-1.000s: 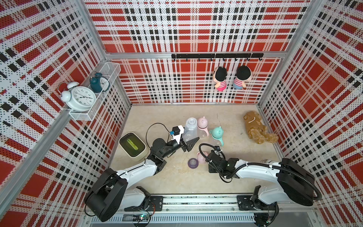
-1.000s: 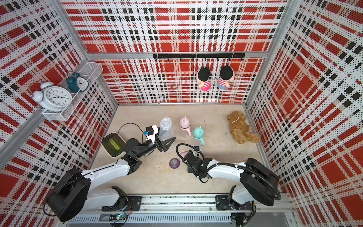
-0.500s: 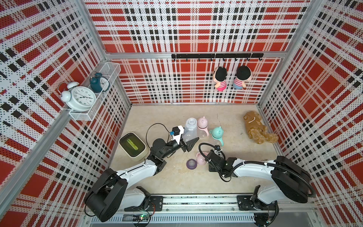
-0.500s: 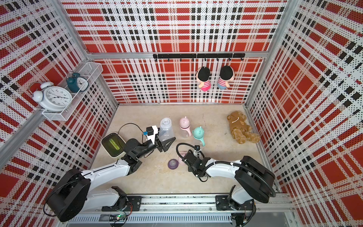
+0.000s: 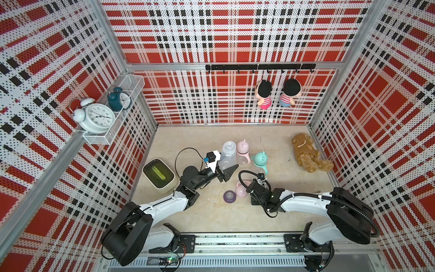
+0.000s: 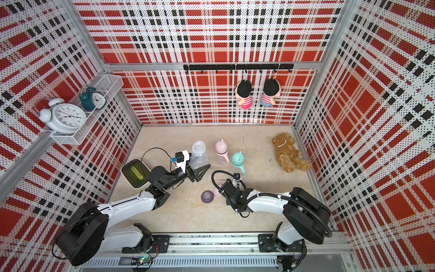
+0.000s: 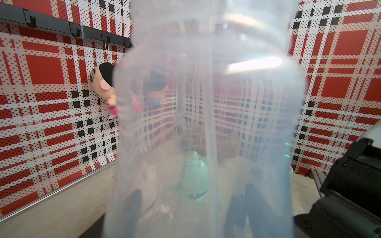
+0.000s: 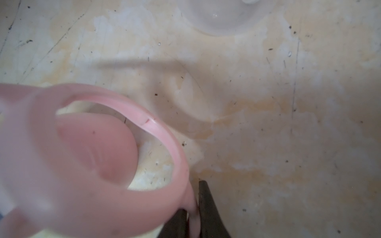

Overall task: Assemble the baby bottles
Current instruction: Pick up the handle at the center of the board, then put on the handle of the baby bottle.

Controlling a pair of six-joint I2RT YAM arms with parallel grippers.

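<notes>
- The left gripper (image 5: 226, 173) is clamping the clear bottle (image 5: 227, 154) low on its body (uncapped, upright).
- The right gripper (image 8: 193, 219) is pinching the pink handle ring (image 8: 177, 160), near the purple nipple collar (image 5: 229, 196).
- The pink bottle (image 5: 243, 153) and teal bottle (image 5: 259, 162) are standing capped beside it.

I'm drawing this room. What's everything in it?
clear bottle: 1, clear, uncapped, in left claw
pink bottle: 1, pink, capped, table middle
teal bottle: 1, teal, capped, beside it
nipple collar: 1, purple, table front
cap: 1, pink, beside the collar
handle ring: 1, pink, in right claw
teddy: 1, brown, near right wall
dolls: 2, black hair, on back rail
alarm clocks: 2, white and teal, basket on left wall
tub: 1, cream, green inside, near left wall
left claw: 1, black, shut on clear bottle
right claw: 1, black, shut on handle ring
</notes>
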